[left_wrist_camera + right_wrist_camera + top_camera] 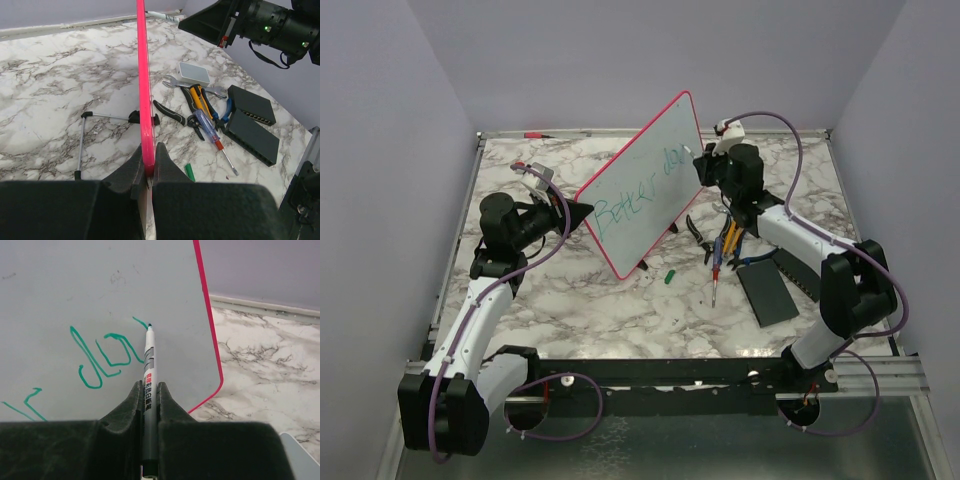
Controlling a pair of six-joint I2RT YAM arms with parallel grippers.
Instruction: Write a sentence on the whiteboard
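The whiteboard (642, 195) stands tilted on the marble table, white with a pink rim, green writing "Better do" across it. My left gripper (582, 213) is shut on the board's left edge; in the left wrist view the pink rim (143, 90) runs up from between the left gripper (148, 160). My right gripper (702, 168) is at the board's upper right, shut on a grey-white marker (149, 375). The marker's green tip touches the whiteboard (75, 290) at the end of a fresh stroke, right of the green letters (102, 360).
To the right of the board lie pliers (175, 114), screwdrivers (212, 137), a wrench, a small white box (194, 73), black rectangular pads (767, 292) and a green marker cap (669, 277). The board's wire stand (82, 145) lies behind it. Purple walls enclose the table.
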